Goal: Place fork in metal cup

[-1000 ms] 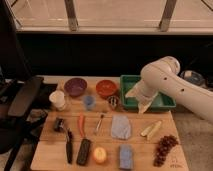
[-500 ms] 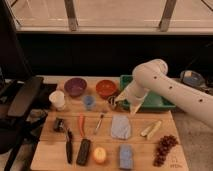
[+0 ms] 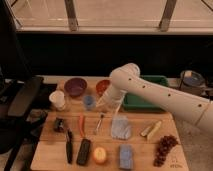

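The fork lies on the wooden board, a thin utensil with a silvery head, between the orange-red stick and a pale blue cloth. My white arm reaches in from the right. Its gripper hangs open and empty high above the board, behind the fork's far end, beside the pale blue cup. The metal cup is hidden behind my wrist.
At the back stand a white cup, a purple bowl, an orange bowl and a green tray. A black-handled utensil, an orange fruit, a blue sponge and grapes lie along the front.
My arm has swung left and down from in front of the green tray towards the blue cup, covering the metal cup. Nothing on the board has moved.
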`<state>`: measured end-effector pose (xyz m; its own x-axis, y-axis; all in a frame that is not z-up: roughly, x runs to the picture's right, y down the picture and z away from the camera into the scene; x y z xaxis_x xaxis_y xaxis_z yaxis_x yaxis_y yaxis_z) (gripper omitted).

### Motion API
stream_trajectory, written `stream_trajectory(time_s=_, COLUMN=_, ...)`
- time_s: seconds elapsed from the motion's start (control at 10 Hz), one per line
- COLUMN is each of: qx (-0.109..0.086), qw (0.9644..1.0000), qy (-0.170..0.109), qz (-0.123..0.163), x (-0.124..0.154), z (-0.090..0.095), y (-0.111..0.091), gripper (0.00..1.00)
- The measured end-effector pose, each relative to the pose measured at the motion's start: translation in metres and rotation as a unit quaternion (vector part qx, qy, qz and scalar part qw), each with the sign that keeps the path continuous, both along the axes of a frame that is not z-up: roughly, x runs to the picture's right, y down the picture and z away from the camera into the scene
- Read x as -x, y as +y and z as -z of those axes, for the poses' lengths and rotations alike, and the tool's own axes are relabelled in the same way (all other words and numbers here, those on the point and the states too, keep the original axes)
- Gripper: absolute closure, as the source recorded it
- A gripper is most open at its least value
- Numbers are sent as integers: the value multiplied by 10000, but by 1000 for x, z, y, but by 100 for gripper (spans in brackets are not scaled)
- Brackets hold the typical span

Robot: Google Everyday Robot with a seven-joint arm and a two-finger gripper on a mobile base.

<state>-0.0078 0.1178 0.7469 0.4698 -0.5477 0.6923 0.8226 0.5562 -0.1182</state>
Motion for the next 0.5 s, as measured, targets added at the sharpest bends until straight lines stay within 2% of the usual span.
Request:
stream_trajectory(time_s=0.2, qx=85, qw=9992, qy=-358, qz=165, x=23, z=-12, y=8, gripper=35)
stream_trajectory(time_s=0.5, qx=106, qw=9990, qy=-398, qz=184, x=23, z=-14, y=10, gripper=35)
